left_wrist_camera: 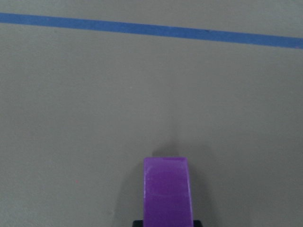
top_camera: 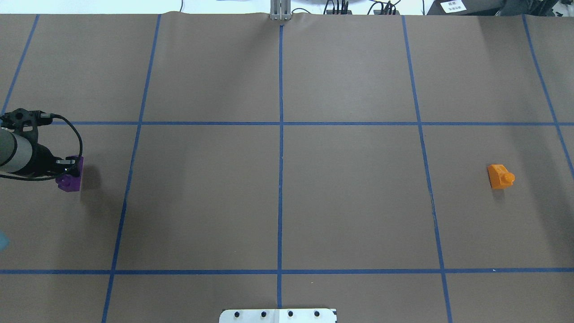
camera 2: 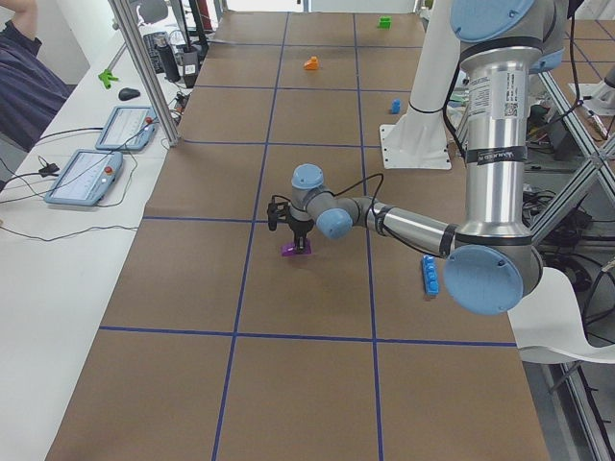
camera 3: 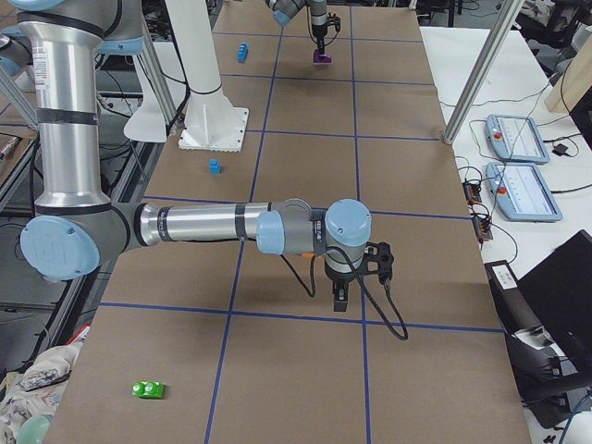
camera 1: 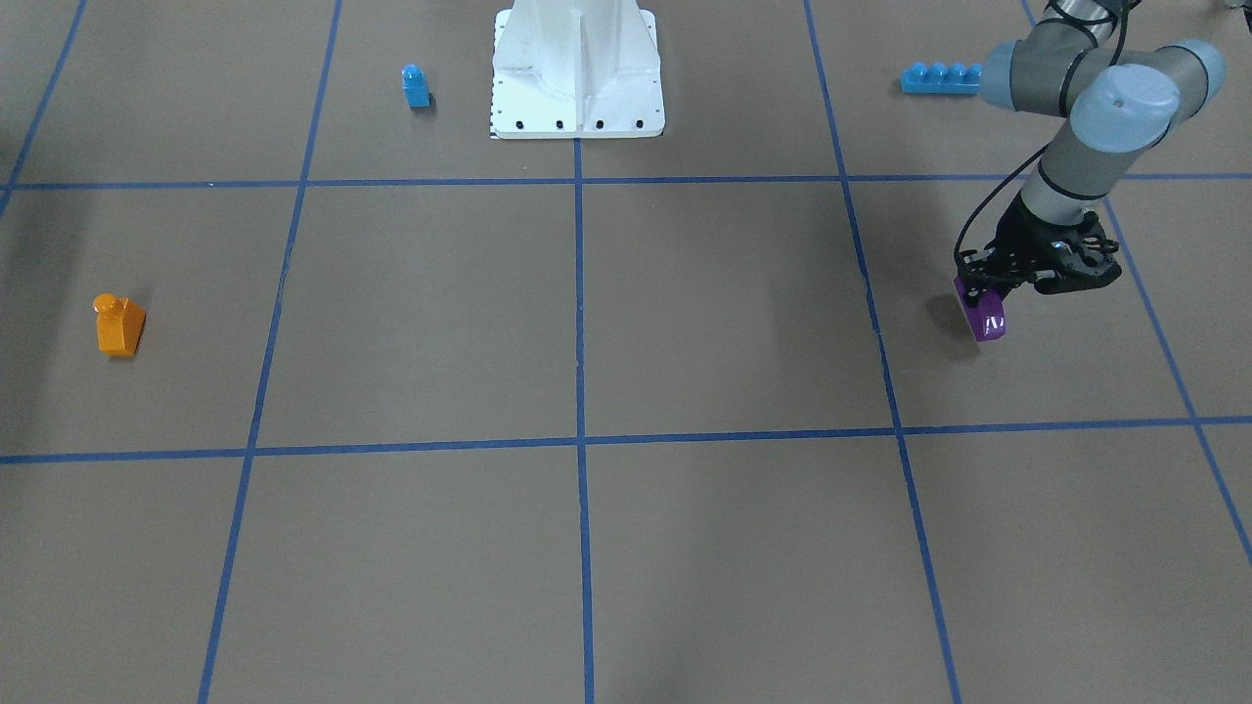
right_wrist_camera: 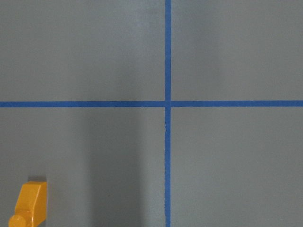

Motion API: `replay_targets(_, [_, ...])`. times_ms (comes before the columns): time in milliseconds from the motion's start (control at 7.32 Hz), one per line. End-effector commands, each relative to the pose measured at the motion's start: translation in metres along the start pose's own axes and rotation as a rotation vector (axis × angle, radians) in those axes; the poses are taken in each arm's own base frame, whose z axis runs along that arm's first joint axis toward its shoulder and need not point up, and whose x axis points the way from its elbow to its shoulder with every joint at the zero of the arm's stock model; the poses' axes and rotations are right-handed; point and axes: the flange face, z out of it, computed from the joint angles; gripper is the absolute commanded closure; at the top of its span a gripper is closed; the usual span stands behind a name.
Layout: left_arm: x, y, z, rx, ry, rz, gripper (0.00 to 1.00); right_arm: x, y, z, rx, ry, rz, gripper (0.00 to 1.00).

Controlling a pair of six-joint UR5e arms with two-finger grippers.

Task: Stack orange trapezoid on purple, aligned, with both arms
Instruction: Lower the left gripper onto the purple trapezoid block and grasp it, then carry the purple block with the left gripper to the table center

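The purple brick (camera 1: pixel 984 315) is held in my left gripper (camera 1: pixel 978 293) at the table's left side, and its shadow suggests it hangs just above the paper. It also shows in the overhead view (top_camera: pixel 69 176) and at the bottom of the left wrist view (left_wrist_camera: pixel 167 191). The orange trapezoid (camera 1: pixel 119 325) rests on the table far on the other side, stud showing, and also shows in the overhead view (top_camera: pixel 500 176). My right gripper (camera 3: pixel 339 298) hangs above the table in the exterior right view only, so I cannot tell if it is open. The right wrist view shows the orange trapezoid (right_wrist_camera: pixel 29 205) at its bottom left corner.
A small blue one-stud brick (camera 1: pixel 416 86) stands beside the white pedestal base (camera 1: pixel 577 108). A long blue four-stud brick (camera 1: pixel 939 78) lies behind my left arm. A green brick (camera 3: pixel 148 389) lies at the table's near right end. Blue tape lines grid the brown paper.
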Motion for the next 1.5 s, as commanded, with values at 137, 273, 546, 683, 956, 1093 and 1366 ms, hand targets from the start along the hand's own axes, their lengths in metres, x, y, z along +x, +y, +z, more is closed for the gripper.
replay_targets(137, [0.163, -0.034, -0.075, 0.016, 0.065, 0.116, 1.00, -0.011, -0.002, -0.003, 0.002, -0.063, -0.006, 0.00])
replay_targets(273, [0.215, -0.037, -0.072, 0.014, 0.100, 0.225, 1.00, -0.012, -0.003, -0.001, -0.002, -0.059, -0.005, 0.00])
replay_targets(546, [0.318, -0.048, -0.054, 0.082, 0.090, 0.314, 1.00, -0.024, -0.008, 0.006, -0.016, -0.057, 0.009, 0.00])
replay_targets(683, [0.357, -0.054, -0.044, 0.085, 0.088, 0.329, 1.00, -0.030, -0.010, 0.009, -0.023, -0.059, 0.031, 0.00])
replay_targets(956, [0.423, -0.062, -0.041, 0.074, 0.094, 0.347, 1.00, -0.038, -0.011, 0.017, -0.038, -0.058, 0.021, 0.00])
replay_targets(1093, [0.447, -0.057, -0.034, 0.061, 0.091, 0.358, 1.00, -0.038, -0.012, 0.017, -0.038, -0.058, 0.021, 0.00])
replay_targets(1366, [0.476, -0.042, -0.004, 0.097, 0.082, 0.392, 1.00, -0.042, -0.012, 0.015, -0.035, -0.059, 0.015, 0.00])
